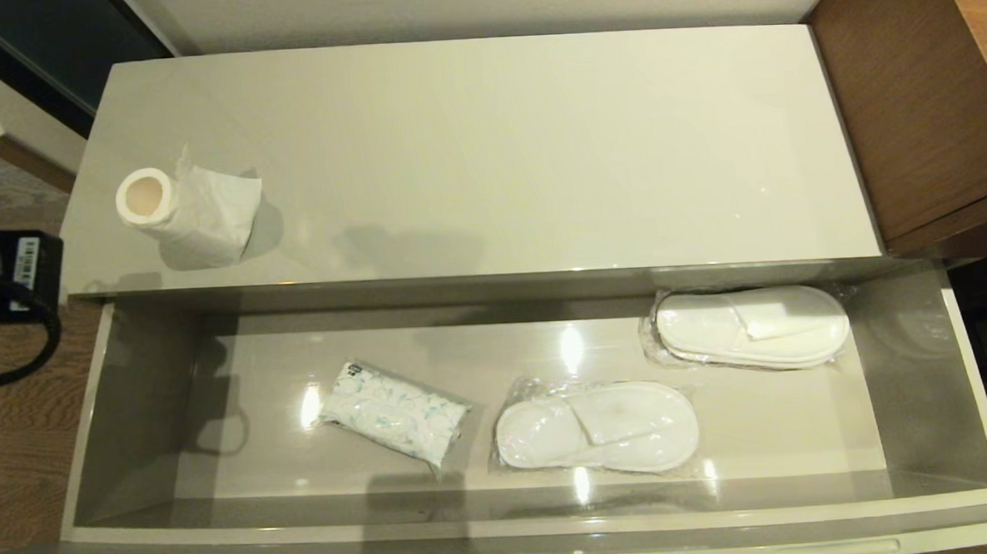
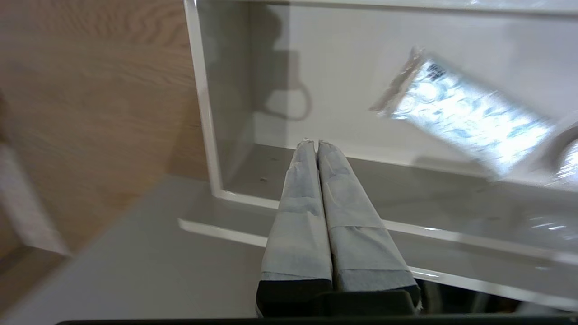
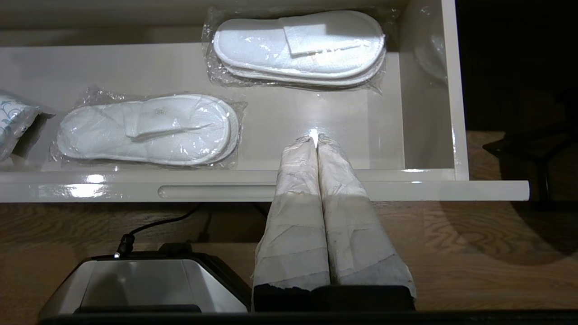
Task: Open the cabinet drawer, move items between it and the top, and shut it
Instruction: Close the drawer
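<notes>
Wood floor (image 1: 18, 448); glossy top (image 1: 488, 144), cabinet drawer (image 1: 133, 409) open; both fingers pressed together, empty.

Top: I see the top (image 1: 488, 144), glossy cream-white, carrying one thing only, a toilet paper roll (image 1: 182, 211) at about 9 o'clock, standing upright near the left end.
Drawer: the cabinet drawer (image 1: 133, 409) stands pulled out, grey inside.
Drawer floor, 7 o'clock: a tissue pack (image 1: 395, 413), lying askew.
Drawer floor, 6 o'clock: a wrapped slipper pair (image 1: 596, 428), just beside the pack.
Drawer floor, 2 o'clock: a second wrapped slipper pair (image 1: 750, 326), at the back.
</notes>
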